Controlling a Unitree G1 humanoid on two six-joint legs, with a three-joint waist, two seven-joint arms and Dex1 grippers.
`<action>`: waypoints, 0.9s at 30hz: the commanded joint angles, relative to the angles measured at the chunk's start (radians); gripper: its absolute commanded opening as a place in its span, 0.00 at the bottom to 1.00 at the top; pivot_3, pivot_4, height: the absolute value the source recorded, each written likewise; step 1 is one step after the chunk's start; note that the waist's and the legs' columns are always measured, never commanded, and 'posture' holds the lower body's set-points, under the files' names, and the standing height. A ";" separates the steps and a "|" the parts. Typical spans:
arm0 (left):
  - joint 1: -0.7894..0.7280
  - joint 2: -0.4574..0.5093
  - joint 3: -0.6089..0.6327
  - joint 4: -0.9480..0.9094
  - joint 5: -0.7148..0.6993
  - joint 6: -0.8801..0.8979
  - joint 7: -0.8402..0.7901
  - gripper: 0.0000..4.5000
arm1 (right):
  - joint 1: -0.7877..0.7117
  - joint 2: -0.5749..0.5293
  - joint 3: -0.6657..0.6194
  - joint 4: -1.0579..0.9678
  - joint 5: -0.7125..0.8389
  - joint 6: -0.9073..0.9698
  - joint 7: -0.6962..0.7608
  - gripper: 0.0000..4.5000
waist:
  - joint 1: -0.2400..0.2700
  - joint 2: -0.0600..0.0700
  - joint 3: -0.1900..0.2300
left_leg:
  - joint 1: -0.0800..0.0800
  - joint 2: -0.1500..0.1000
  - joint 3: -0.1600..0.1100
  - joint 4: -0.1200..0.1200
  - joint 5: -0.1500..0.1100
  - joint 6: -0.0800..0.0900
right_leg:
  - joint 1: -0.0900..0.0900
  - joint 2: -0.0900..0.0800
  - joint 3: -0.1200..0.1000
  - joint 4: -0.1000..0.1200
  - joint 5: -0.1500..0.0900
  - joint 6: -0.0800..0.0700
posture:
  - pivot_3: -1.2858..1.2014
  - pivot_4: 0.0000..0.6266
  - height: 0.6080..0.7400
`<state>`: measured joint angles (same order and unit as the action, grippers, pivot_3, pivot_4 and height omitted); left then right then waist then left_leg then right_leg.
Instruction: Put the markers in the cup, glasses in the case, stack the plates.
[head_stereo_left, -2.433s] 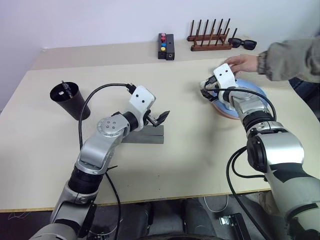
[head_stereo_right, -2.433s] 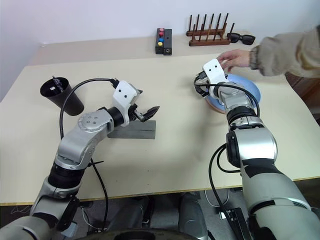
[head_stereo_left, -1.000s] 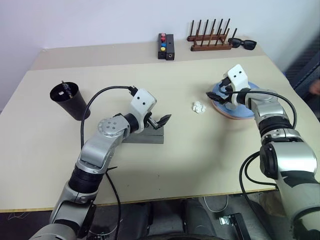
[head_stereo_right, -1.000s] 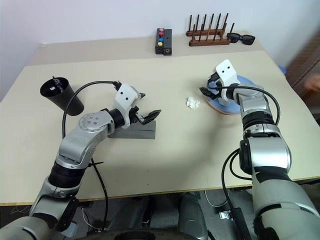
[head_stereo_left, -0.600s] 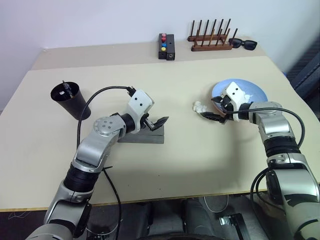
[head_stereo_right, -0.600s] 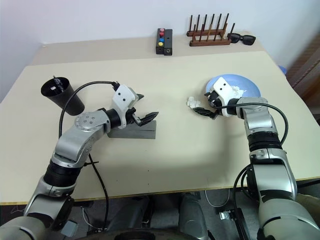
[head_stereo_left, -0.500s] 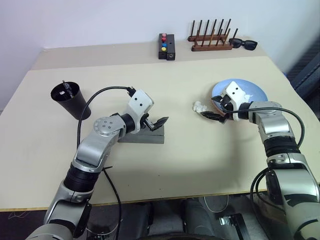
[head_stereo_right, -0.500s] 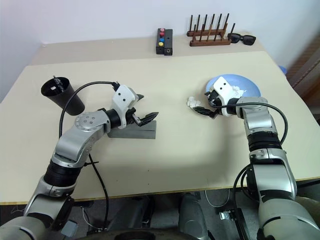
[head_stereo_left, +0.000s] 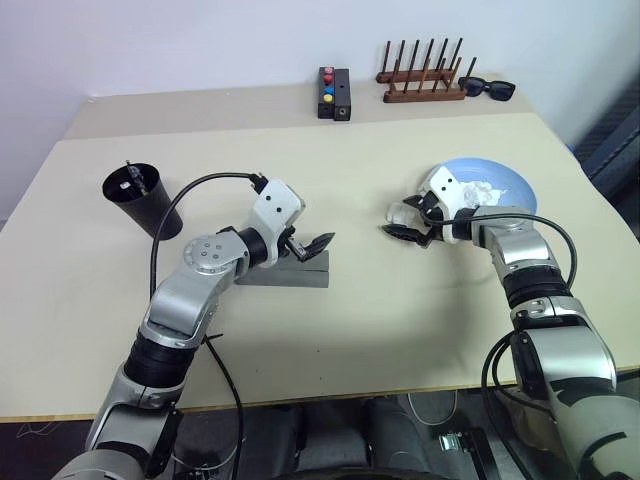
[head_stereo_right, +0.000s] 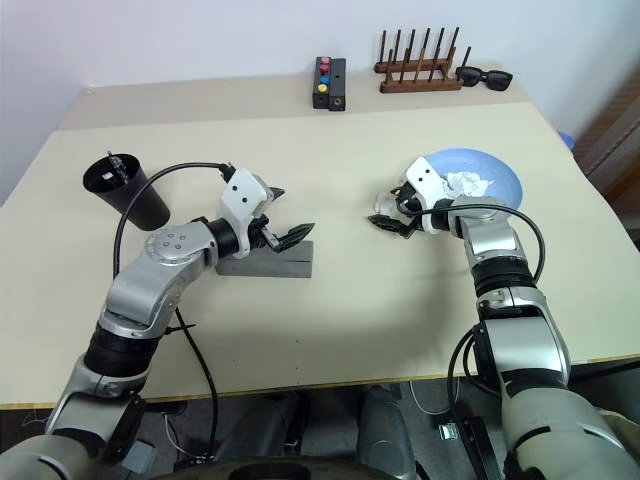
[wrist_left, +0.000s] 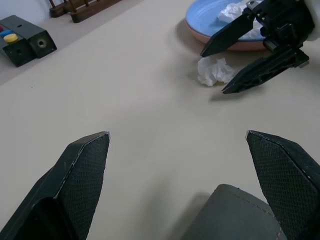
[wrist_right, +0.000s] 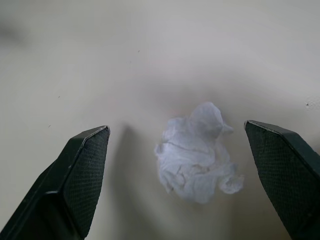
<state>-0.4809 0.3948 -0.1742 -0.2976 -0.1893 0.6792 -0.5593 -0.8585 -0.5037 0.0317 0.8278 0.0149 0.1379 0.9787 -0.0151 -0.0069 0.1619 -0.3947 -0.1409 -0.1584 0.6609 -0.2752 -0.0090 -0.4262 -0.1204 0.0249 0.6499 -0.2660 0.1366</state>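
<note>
step: clearing tissue wad (wrist_right: 197, 160) off worktop | right tool (head_stereo_left: 407, 231) wide open, empty, straddling wad | left tool (head_stereo_left: 312, 245) wide open, empty, over case (head_stereo_left: 287, 275) | next: close on wad

Grey hard-shell glasses case (head_stereo_left: 290, 272): closed, contents hidden; its left end sits behind left gripper (head_stereo_left: 312, 243) and wrist. Salmon-pink round plate (wrist_left: 235, 46): mostly under light blue round plate (head_stereo_right: 500, 176), just a rim edge shows. Tall black tapered cup (head_stereo_left: 141, 198): something slim pokes above rim, too small to ID. Pale tabletop (head_stereo_left: 360, 330): right corner cut off by frame edge.
</note>
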 joint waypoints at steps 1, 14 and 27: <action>0.006 0.012 0.026 -0.055 -0.013 0.007 0.003 1.00 | -0.043 0.005 -0.007 0.022 0.008 -0.025 -0.010 0.79 | -0.001 0.000 0.000 | 0.000 0.000 0.000 0.000 0.000 0.000 | 0.000 0.000 0.000 0.000 0.000 0.000 | 0.52 0.24 1.00; 0.045 0.086 0.015 -0.084 -0.091 -0.024 -0.133 1.00 | -0.030 -0.015 -0.011 0.019 0.006 -0.038 -0.026 0.01 | 0.000 0.000 0.000 | 0.000 0.000 0.000 0.000 0.000 0.000 | 0.000 0.000 0.000 0.000 0.000 0.000 | 0.52 0.24 1.00; 0.041 0.128 0.011 -0.067 -0.162 -0.110 -0.286 1.00 | -0.049 -0.139 -0.112 -0.155 0.085 0.043 -0.051 0.01 | 0.003 0.000 0.000 | 0.000 0.000 0.000 -0.001 0.000 0.000 | 0.000 0.000 0.000 0.000 0.000 0.000 | 0.52 0.24 1.00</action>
<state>-0.4204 0.5277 -0.1733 -0.3403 -0.3304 0.5945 -0.8327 -0.8730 -0.6111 -0.0404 0.7169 0.0795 0.1786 0.9456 -0.0124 -0.0065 0.1620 -0.3948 -0.1409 -0.1584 0.6603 -0.2752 -0.0089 -0.4262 -0.1204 0.0249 0.6494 -0.2660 0.1365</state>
